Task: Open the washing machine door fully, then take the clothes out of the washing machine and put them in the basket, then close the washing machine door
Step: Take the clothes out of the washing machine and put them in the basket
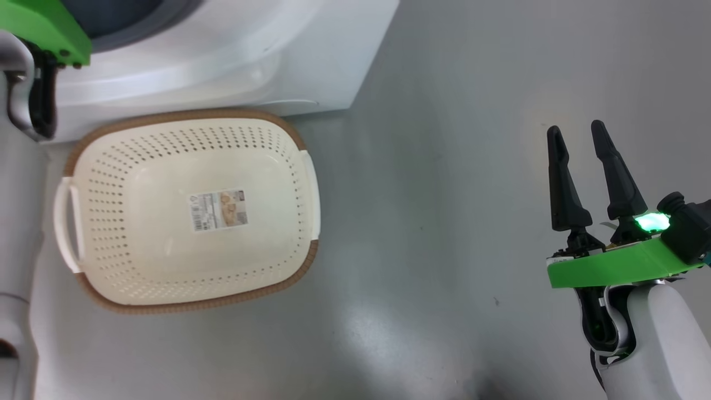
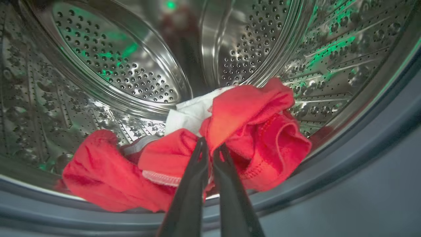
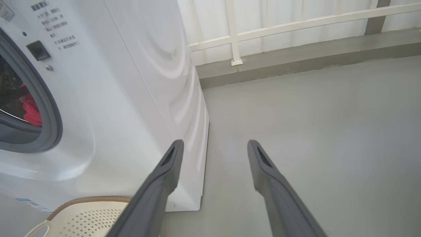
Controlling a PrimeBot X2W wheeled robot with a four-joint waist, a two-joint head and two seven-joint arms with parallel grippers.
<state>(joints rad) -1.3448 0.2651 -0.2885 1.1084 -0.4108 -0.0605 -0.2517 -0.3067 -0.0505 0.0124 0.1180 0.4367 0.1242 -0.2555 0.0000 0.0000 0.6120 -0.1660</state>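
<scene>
Just inside the steel drum [image 2: 115, 65] of the washing machine [image 3: 131, 82], the left gripper [image 2: 210, 144] has its two dark fingers pressed together on a fold of the clothes [image 2: 250, 108], a strip of red cloth caught between them. The red garments, with a white panel showing at the back, lie bunched on the drum's floor near its front edge, one sleeve-like end trailing toward the grey rubber seal [image 2: 361, 158]. Seen from the right wrist, a patch of the same red cloth [image 3: 31, 108] shows through the machine's round opening.

On the grey floor [image 1: 444, 166] the cream basket [image 1: 183, 114] stands just in front of the washing machine's base, its brown rim close against the white front panel. Its smooth bottom shows bare around a paper sticker [image 1: 218, 209].

Well to the right of the basket, the right gripper [image 1: 576, 129] hangs over bare floor with its fingers spread apart and nothing between them. Beyond the machine's far corner, a white railing [image 3: 233, 33] runs along a low concrete kerb.
</scene>
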